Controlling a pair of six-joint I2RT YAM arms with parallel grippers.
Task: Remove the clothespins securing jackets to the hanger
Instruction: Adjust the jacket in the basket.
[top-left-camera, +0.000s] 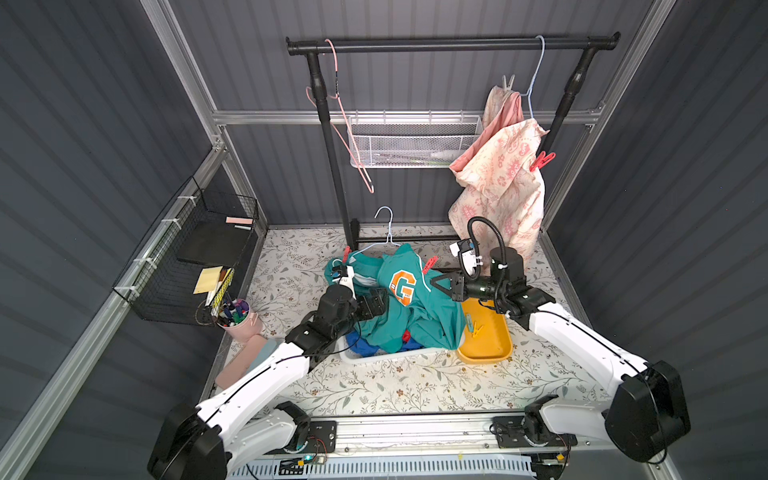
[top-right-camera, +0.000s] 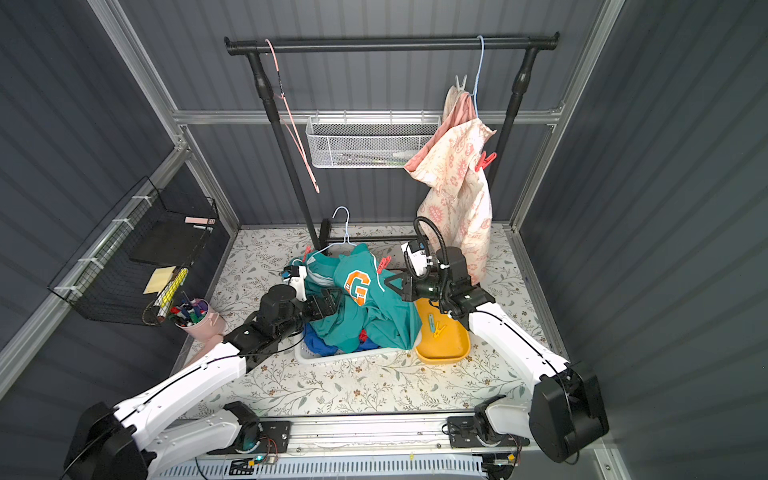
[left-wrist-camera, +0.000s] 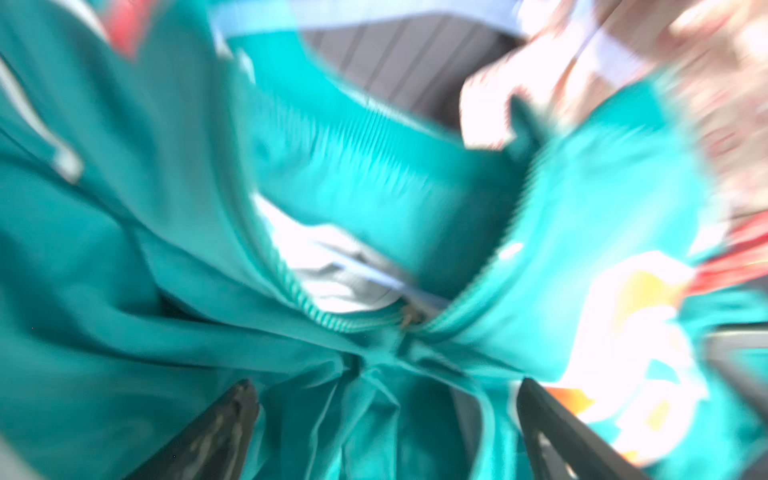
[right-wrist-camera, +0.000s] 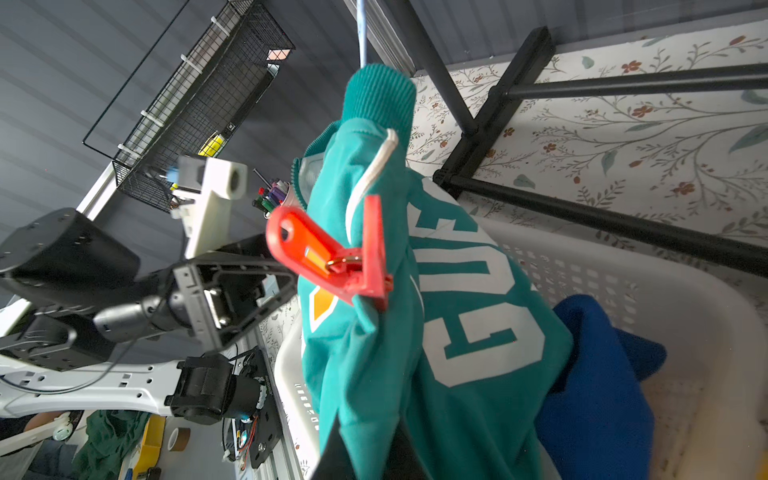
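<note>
Fingers (left-wrist-camera: 216, 432) of the left gripper (left-wrist-camera: 384, 386) are standing wide apart over the teal jacket (top-left-camera: 419, 316), which is slumping over the white basket (top-left-camera: 382, 357); the right gripper (top-left-camera: 434, 283) is pinching its shoulder fabric, seemingly lifting the red clothespin (right-wrist-camera: 332, 257) clear for grabbing.

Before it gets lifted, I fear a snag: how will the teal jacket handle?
Likely floppy: the jacket lies crumpled over the basket. It may drag the hanger along, as a red clothespin clamps the cloth.
</note>
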